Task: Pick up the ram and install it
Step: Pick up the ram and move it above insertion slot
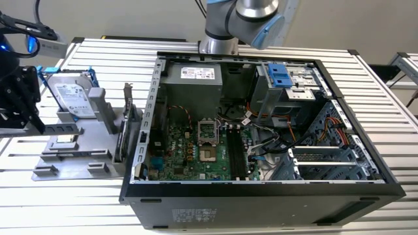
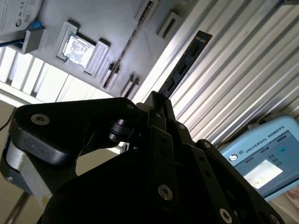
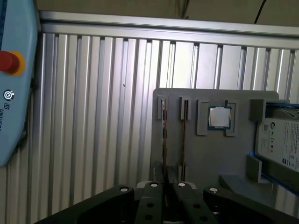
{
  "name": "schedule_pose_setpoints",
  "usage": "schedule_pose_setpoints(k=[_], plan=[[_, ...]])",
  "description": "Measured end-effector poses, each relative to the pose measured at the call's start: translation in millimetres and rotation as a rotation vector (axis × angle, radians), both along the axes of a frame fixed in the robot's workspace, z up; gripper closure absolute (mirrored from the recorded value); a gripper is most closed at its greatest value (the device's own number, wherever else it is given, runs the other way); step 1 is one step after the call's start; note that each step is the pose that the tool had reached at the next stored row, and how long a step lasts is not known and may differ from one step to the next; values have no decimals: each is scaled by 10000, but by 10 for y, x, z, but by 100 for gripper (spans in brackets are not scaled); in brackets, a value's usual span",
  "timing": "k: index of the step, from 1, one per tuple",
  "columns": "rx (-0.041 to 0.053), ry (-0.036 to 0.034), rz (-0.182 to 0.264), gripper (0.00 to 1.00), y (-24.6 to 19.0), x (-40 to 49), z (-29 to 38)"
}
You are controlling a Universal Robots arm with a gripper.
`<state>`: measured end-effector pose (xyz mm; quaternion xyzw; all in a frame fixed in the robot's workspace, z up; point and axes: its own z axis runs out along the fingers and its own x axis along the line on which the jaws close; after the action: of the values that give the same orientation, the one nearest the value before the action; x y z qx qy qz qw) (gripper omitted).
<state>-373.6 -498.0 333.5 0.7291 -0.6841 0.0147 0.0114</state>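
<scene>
Ram (image 2: 184,63) is being clamped edge-on between the closed-in fingers of the gripper (image 3: 164,184), over a narrow slot of the grey holder (image 1: 78,147) at the exterior view's left. A straight, untwisted hold along that slot is being called for, by the look of it.

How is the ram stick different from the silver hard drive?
The ram is long, thin and dark, but the hard drive is wide and silver, with a blue frame around it. The ram is pinched in the gripper, while the hard drive leans on the grey holder. Both are computer parts, and both are outside the open computer case.
</scene>
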Motion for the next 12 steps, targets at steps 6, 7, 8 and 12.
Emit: schedule_pose_setpoints(k=[6, 7, 8, 12], plan=[[-33, 0, -1, 100, 0, -1, 10], [-41, 1, -1, 100, 0, -1, 11], [-43, 1, -1, 100, 0, -1, 13], [-44, 1, 0, 100, 0, 0, 31]])
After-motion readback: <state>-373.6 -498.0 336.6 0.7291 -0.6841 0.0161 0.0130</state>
